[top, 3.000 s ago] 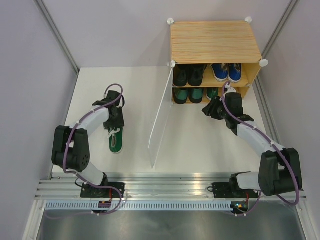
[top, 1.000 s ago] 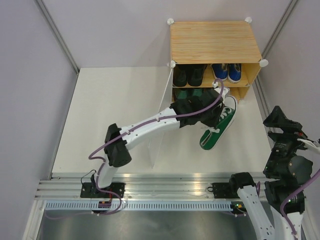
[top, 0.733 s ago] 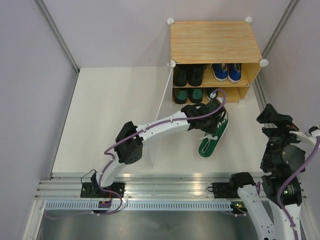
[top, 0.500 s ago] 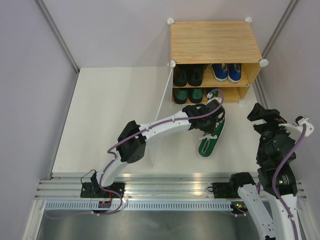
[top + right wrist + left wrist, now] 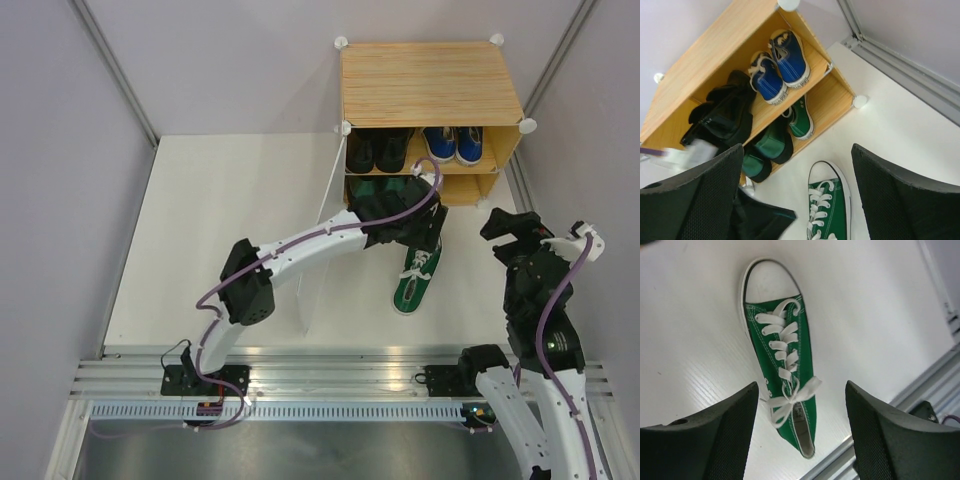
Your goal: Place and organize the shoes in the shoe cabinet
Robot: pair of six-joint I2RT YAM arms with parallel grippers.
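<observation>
One green white-toed sneaker (image 5: pixel 414 281) (image 5: pixel 781 371) lies flat on the table in front of the shoe cabinet (image 5: pixel 430 82), toe toward it. My left gripper (image 5: pixel 407 228) (image 5: pixel 800 440) hangs open just above the sneaker's heel end, touching nothing. The raised right gripper (image 5: pixel 508 232) (image 5: pixel 800 200) is open and empty at the right, looking at the cabinet (image 5: pixel 715 50). Upper shelf: black dress shoes (image 5: pixel 720 117) and blue sneakers (image 5: pixel 777 67). Lower shelf: dark green shoes (image 5: pixel 765 150) and the other green sneaker (image 5: pixel 801 119). The loose sneaker (image 5: pixel 829 206) shows below them.
The translucent door panel (image 5: pixel 318 235) stands swung open to the left of the cabinet, with my left arm reaching over it. An aluminium rail (image 5: pixel 330 375) runs along the near table edge. Grey walls close in both sides.
My left arm carried the green sneaker across, set it down before the cabinet, then opened and let go. The right arm swung up and outward to the right.
</observation>
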